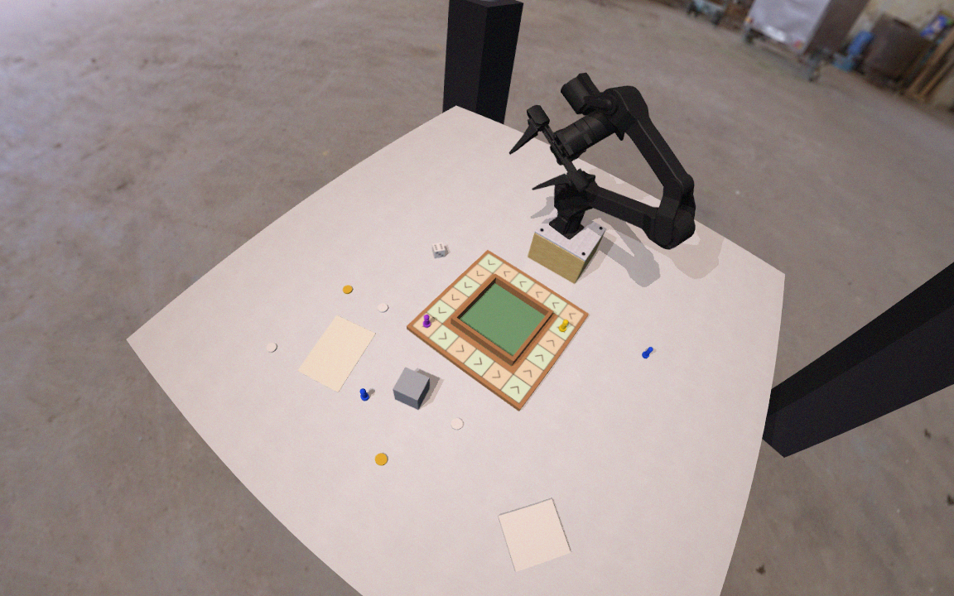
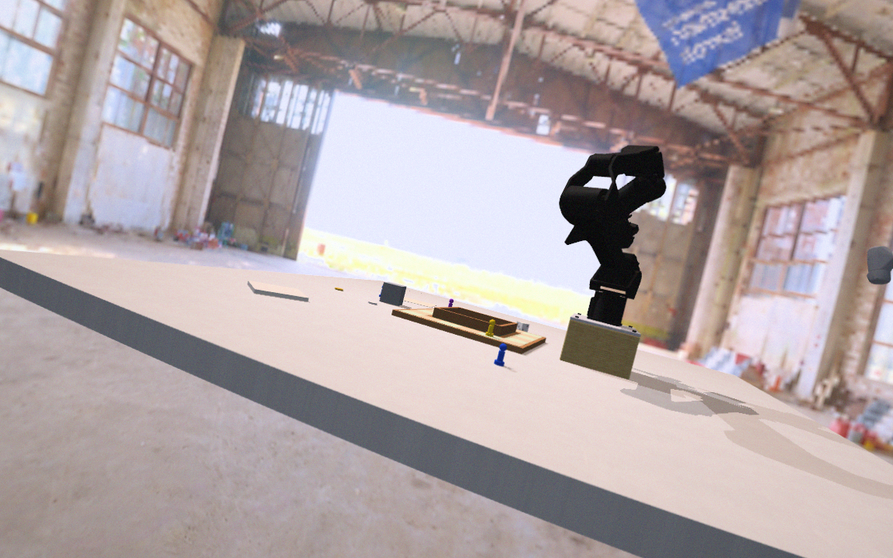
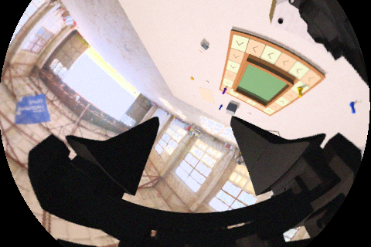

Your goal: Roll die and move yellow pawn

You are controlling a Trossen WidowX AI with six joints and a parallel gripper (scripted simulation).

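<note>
The small white die (image 1: 440, 250) (image 3: 204, 45) lies on the table just off the board's far left corner. The square board (image 1: 516, 386) (image 2: 467, 327) (image 3: 238, 43) has arrow squares around a green-floored tray (image 1: 503, 319) (image 3: 262, 83). The yellow pawn (image 1: 562, 324) (image 2: 491, 327) (image 3: 300, 89) stands on the board's right side. A purple pawn (image 1: 426, 320) (image 2: 450, 303) stands on its left side. My gripper (image 1: 525, 169) (image 3: 195, 120) is open and empty. It is held high above the table, behind the board and well clear of the die.
The arm's base block (image 1: 566, 252) (image 2: 598, 346) stands behind the board. A grey cube (image 1: 411, 386), two blue pawns (image 1: 364, 394) (image 1: 647, 353), two cream cards (image 1: 336, 353) (image 1: 533, 533) and several small orange and white discs lie on the table. Black pillars (image 1: 482, 51) (image 1: 888, 362) stand at the table's edges.
</note>
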